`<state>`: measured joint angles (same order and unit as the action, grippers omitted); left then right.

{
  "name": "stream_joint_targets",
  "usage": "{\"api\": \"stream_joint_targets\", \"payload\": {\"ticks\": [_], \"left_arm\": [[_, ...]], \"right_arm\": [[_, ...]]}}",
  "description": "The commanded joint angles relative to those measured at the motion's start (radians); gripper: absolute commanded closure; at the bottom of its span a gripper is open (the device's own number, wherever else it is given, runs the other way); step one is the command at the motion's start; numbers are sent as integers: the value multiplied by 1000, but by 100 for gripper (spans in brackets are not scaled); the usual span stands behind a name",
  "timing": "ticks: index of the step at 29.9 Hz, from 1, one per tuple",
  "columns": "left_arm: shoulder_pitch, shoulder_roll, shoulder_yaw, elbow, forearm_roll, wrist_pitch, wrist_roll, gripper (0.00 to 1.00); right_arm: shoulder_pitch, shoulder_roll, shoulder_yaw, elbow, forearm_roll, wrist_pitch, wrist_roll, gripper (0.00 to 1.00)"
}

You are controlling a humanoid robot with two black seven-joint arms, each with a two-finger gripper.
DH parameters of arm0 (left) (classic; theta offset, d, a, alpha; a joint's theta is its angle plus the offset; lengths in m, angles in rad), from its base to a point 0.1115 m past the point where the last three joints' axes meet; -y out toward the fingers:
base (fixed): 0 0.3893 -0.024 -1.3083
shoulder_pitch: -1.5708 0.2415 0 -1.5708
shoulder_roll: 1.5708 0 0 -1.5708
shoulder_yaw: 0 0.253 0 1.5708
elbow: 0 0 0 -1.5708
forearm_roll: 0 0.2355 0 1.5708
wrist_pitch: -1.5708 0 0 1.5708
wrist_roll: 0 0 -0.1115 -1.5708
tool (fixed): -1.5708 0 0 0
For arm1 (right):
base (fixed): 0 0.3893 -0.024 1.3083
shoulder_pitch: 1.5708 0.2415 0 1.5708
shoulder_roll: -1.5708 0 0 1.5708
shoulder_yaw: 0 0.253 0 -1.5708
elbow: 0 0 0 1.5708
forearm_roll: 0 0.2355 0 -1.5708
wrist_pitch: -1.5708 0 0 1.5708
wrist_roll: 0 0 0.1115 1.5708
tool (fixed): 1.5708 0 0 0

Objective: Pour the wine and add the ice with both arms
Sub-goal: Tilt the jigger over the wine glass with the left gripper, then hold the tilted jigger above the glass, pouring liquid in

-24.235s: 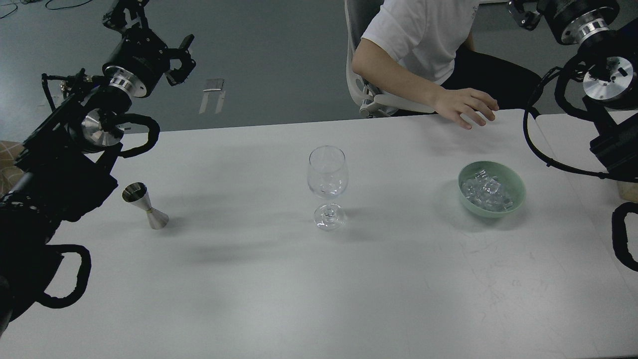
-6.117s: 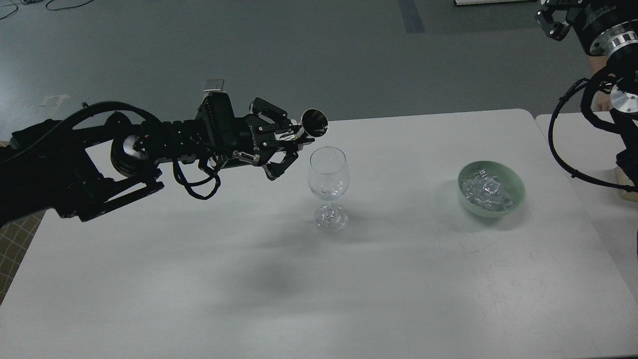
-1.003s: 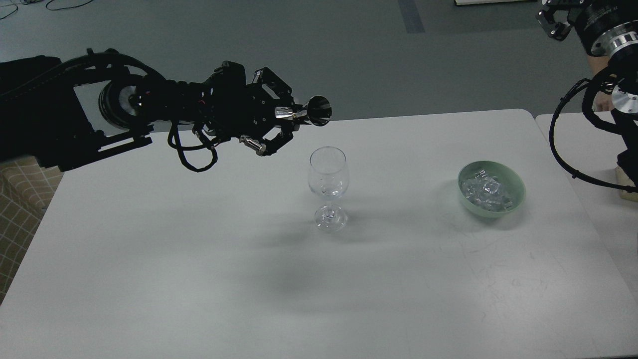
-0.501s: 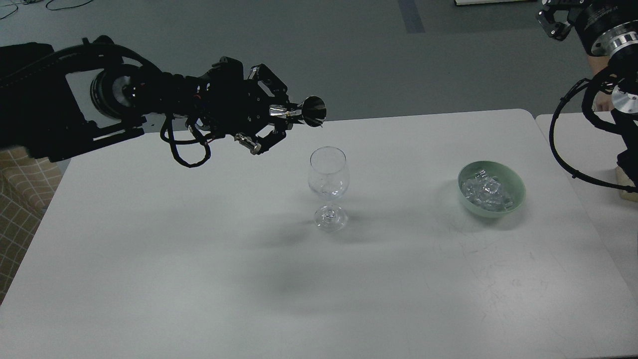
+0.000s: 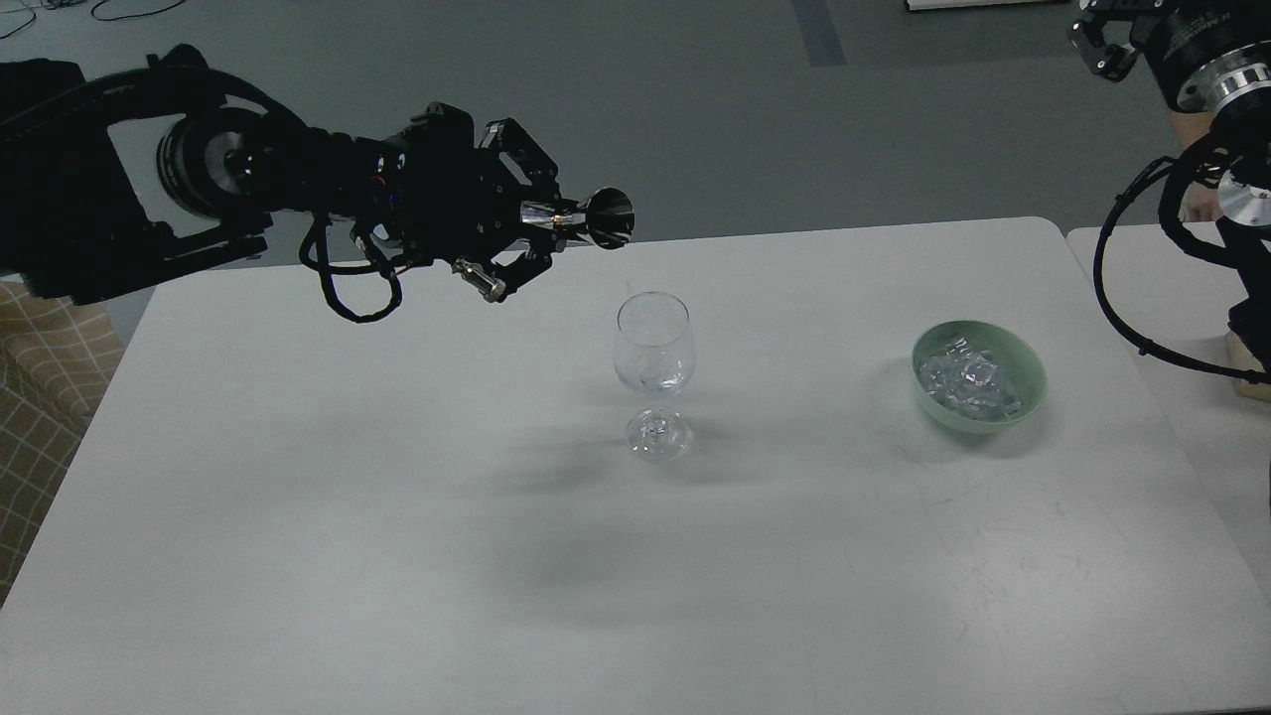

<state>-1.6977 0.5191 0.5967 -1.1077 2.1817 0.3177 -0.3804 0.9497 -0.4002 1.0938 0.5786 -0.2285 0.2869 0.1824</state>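
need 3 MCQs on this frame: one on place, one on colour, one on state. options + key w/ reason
1. Where is the ice?
A. in the bowl
B. in the wine glass
C. loose on the table

2. What colour is the bowl?
A. red
B. pale green
C. black

3. How is the jigger held by the left gripper?
A. upright
B. on its side
C. resting on the table

Key: 1 A, cubes heaped inside the bowl; 2 B, its rim and wall are pale green; 3 B, its mouth points sideways, right, above the table.
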Motion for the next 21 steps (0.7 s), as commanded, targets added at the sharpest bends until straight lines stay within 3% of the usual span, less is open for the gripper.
{"api": "stream_joint_targets", "payload": {"ticks": [1, 21], "left_arm": [[-14, -2, 2, -3, 0, 0, 0, 86], [-68, -4, 52, -3, 0, 0, -25, 86]], "right_arm": [[1, 0, 0, 1, 0, 0, 0, 0], [0, 0, 1, 0, 0, 0, 0, 0]]}}
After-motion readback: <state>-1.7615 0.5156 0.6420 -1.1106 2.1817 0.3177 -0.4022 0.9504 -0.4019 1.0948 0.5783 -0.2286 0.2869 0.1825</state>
